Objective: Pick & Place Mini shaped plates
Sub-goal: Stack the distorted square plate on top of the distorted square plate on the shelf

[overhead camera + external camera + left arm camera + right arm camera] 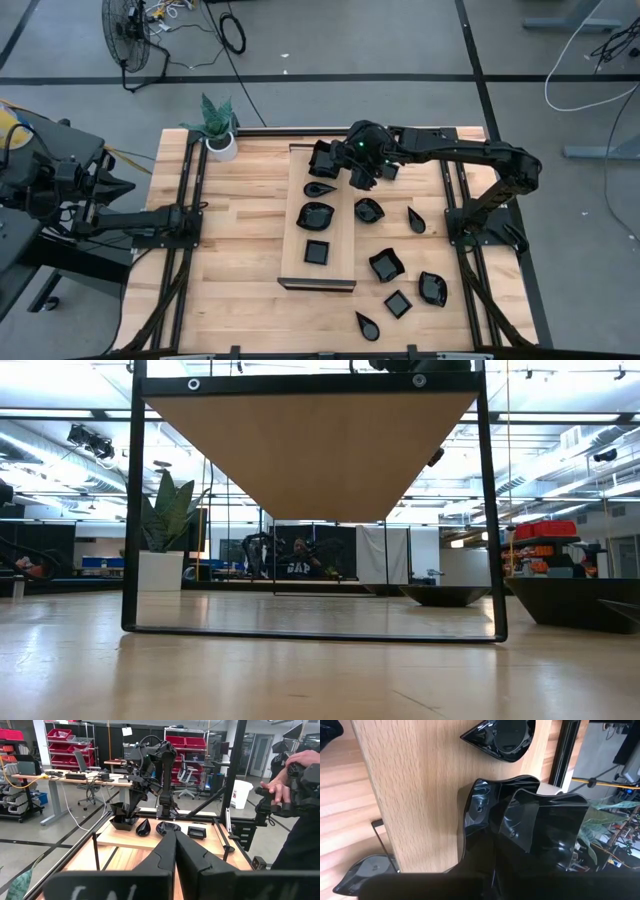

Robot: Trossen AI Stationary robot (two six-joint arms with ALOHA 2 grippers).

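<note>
The mini shaped plates are glossy black. Four lie in a row on a long raised pale board (340, 235): a wavy-rimmed one, a teardrop (320, 188), a wavy bowl (315, 214) and a square (317, 252). Several more rest on the table right of the board, among them a bowl (368, 210) and a teardrop (416, 220). At the board's far end my right gripper (335, 165) is shut on another wavy-rimmed plate (485, 820). My left gripper (175, 847) waits shut and level at the table's left edge. My right gripper pinches the wavy-rimmed plate by its rim (131, 811) between its two fingers. The fingers slant down onto it from the table's right side. The plate is steeply tilted above the other wavy-rimmed one, which rests on the far end of the board.
A white pot with a green plant (220, 140) stands at the far left corner, near the board's end. The board stands on a black frame (130, 510) above the table. A person's hand (282, 780) shows beyond the table. Bare tabletop lies left of the board.
</note>
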